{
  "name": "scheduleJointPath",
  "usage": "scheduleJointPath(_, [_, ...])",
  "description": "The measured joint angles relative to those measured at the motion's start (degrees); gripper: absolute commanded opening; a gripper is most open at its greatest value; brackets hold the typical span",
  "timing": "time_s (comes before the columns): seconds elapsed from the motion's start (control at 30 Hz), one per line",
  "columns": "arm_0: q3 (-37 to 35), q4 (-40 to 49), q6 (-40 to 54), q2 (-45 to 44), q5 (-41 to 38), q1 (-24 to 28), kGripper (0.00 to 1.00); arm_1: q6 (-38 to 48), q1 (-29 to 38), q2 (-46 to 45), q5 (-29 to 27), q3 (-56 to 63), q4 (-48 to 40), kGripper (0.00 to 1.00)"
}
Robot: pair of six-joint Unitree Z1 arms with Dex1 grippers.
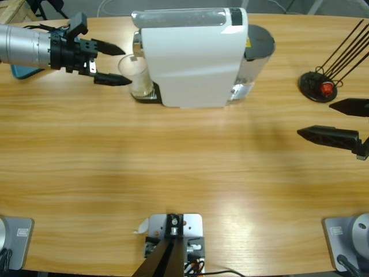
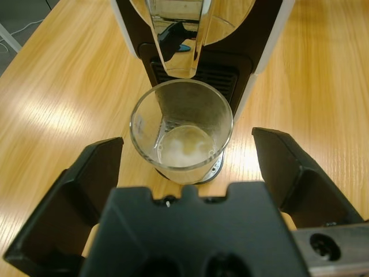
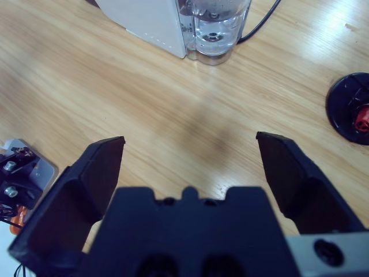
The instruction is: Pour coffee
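In the high view the machine (image 1: 193,55) overhangs the glass (image 1: 134,78), hiding its right side. The left arm (image 1: 26,46) is cut off by the left edge, and a blue thing (image 1: 23,72) under it is mostly covered. The right pincer (image 1: 340,121) runs off the right edge; its arm is out of view. The rack (image 1: 320,86) has its rods cut by the edge. In the right wrist view the water tank (image 3: 216,26) is cut by the top edge and the rack's base (image 3: 351,107) by the right edge.
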Motion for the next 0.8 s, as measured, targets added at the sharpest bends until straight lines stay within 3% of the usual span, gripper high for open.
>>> scheduleJointPath(0.4, [-2.63,0.0,0.0,2.55,0.98,-3.63,0.954,0.0,0.0,0.0,0.0,0.0,-0.01,1.0])
scheduleJointPath(0.47, [-2.63,0.0,-0.01,2.6,1.53,-3.97,0.802,0.0,0.0,0.0,0.0,0.0,-0.01,1.0])
scheduleJointPath(0.53, [-2.63,0.0,0.0,2.67,1.82,-4.22,0.507,0.0,-0.01,0.0,0.0,0.0,-0.01,1.0])
scheduleJointPath(0.63, [-2.64,0.0,-0.04,2.71,2.05,-4.31,0.471,0.0,-0.02,0.0,0.0,0.0,-0.01,1.0])
scheduleJointPath(0.7, [-2.66,0.0,-0.2,2.71,3.19,-4.46,0.237,0.0,-0.08,0.0,0.0,0.0,-0.01,1.0])
scheduleJointPath(0.8, [-2.75,0.0,-0.25,2.79,5.31,-4.8,0.175,0.0,-0.21,0.0,-0.01,0.0,-0.01,1.0])
